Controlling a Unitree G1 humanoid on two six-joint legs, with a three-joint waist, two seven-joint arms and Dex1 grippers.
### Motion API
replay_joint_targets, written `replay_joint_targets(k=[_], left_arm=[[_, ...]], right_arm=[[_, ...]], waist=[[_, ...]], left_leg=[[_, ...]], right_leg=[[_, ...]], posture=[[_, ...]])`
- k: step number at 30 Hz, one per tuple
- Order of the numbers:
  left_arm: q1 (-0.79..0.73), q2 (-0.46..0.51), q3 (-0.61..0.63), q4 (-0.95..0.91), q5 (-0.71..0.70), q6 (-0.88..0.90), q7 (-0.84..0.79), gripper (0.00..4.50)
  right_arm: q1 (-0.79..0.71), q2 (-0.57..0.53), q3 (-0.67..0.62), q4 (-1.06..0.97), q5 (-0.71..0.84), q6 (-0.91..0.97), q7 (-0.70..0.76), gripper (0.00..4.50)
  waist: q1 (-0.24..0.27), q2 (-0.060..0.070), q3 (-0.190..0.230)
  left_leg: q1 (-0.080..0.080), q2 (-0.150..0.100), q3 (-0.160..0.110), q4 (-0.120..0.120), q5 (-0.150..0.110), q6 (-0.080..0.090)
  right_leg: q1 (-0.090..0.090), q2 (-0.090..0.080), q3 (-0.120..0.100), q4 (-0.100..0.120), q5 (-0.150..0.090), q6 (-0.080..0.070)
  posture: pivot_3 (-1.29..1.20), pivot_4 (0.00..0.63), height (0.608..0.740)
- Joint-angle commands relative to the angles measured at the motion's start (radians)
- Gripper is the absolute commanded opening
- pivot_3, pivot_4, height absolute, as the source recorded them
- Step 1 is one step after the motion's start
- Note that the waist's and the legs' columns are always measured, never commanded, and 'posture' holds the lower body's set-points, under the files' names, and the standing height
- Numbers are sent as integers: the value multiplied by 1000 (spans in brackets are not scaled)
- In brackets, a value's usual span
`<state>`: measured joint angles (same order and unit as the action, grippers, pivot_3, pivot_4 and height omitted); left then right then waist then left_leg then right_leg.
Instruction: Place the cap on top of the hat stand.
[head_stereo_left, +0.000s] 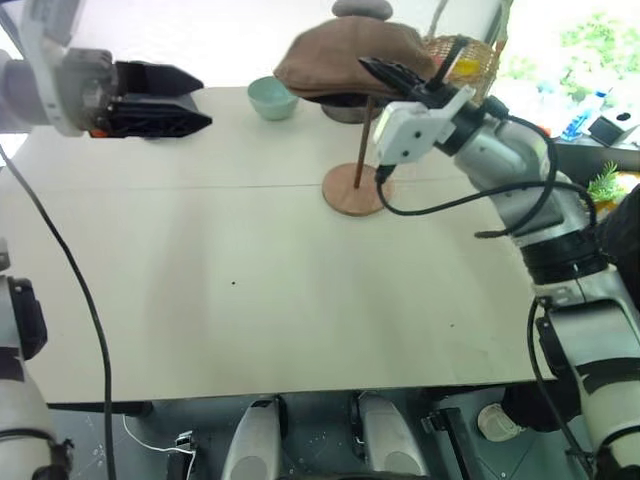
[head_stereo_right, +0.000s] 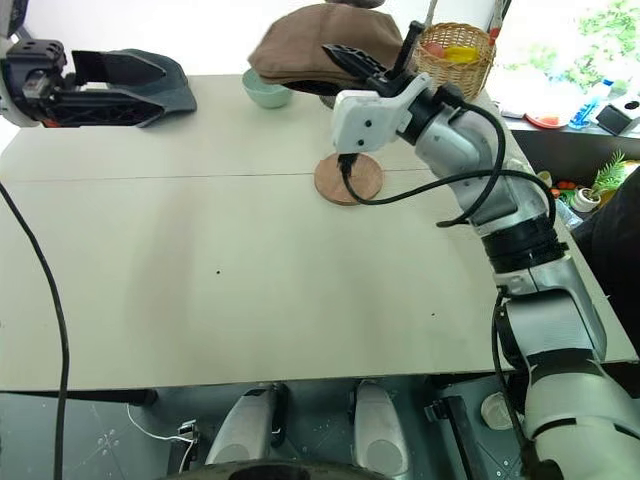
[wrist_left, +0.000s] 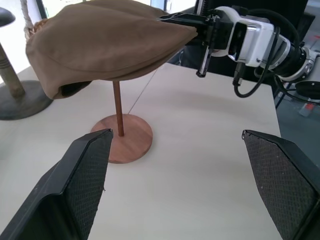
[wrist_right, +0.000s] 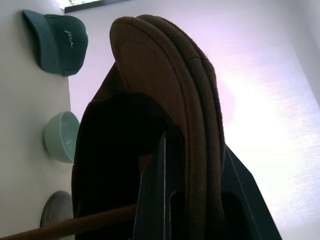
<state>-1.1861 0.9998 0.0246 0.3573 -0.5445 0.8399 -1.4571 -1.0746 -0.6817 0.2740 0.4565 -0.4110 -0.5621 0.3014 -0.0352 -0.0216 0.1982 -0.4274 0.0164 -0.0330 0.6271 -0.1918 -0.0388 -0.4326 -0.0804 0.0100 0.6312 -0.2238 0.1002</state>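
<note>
At the far edge of the table (head_stereo_left: 250, 300) stands a pale green bowl (head_stereo_left: 272, 98); part of its inside is visible from here. Beside it to the right, a woven basket (head_stereo_right: 458, 52) holds something yellow and red that is too small to name.

Two caps are in sight: the brown cap (head_stereo_left: 345, 58) and a dark grey cap (wrist_right: 56, 41) with white lettering, which lies flat on the table well apart from the other. Two stands can be counted as well: the reddish-brown hat stand (wrist_left: 120, 131), with its thin pole and round base, and a darker grey stand (wrist_left: 15, 95) with a thicker stem just behind it. One bowl, one basket.

Over the hat stand, the right gripper (head_stereo_left: 400, 72) is clamped tight on the brim edge of the brown cap, its fingers pinching the folded fabric. The brown cap hangs level above the pole, covering its top; whether it rests on the disc cannot be told.

Off to the left, the left gripper (wrist_left: 180, 185) hangs above the table with its fingers spread wide, holding nothing and touching nothing.
</note>
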Motion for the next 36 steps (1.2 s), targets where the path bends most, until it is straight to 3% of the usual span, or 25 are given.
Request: replay_joint_targets(k=[1,8,12,16,20,29,32,36], left_arm=[[-14,22,50,-37,-16,7,16,4331],[-3,34,70,-54,-28,27,38,4331],[-18,26,66,-39,-23,23,43,4331],[-24,15,60,-36,-21,17,43,4331],[-24,7,57,-42,-21,14,40,4331],[-30,-13,47,-21,-9,-4,34,4331],[-28,-17,44,-5,-4,-16,27,4331],[-27,-23,38,14,2,-33,13,4331]], right_arm=[[-52,-20,-35,91,-5,-93,-31,47],[16,-29,-43,114,45,-262,-8,47],[35,-8,-45,129,73,-242,34,47],[54,9,-53,111,133,-134,126,1562],[123,-8,-80,-15,188,-54,186,3614],[376,-154,-258,-426,347,172,318,3614],[471,-228,-361,-597,564,364,435,3614],[534,-416,-541,-681,1024,911,667,3614]], waist=[[-7,0,0],[-12,0,0],[-11,0,0],[-11,0,0],[-7,0,0],[-3,0,0],[-2,0,0],[-1,1,0]], left_leg=[[0,0,0,0,0,0],[1,0,0,-1,0,1],[1,0,0,-1,0,1],[1,0,0,0,0,1],[1,0,0,0,0,1],[1,0,0,1,0,1],[1,0,0,1,0,1],[2,0,0,2,-1,1]], right_leg=[[0,0,0,0,0,0],[0,0,0,1,1,4],[0,0,1,1,2,4],[0,1,1,1,2,4],[0,0,1,1,2,4],[0,0,1,1,2,4],[1,0,1,2,2,4],[2,0,2,2,1,3]], posture=[[0,150,740],[0,150,740],[0,150,740],[0,150,740],[0,150,740],[0,150,740],[0,150,740],[0,150,740]])
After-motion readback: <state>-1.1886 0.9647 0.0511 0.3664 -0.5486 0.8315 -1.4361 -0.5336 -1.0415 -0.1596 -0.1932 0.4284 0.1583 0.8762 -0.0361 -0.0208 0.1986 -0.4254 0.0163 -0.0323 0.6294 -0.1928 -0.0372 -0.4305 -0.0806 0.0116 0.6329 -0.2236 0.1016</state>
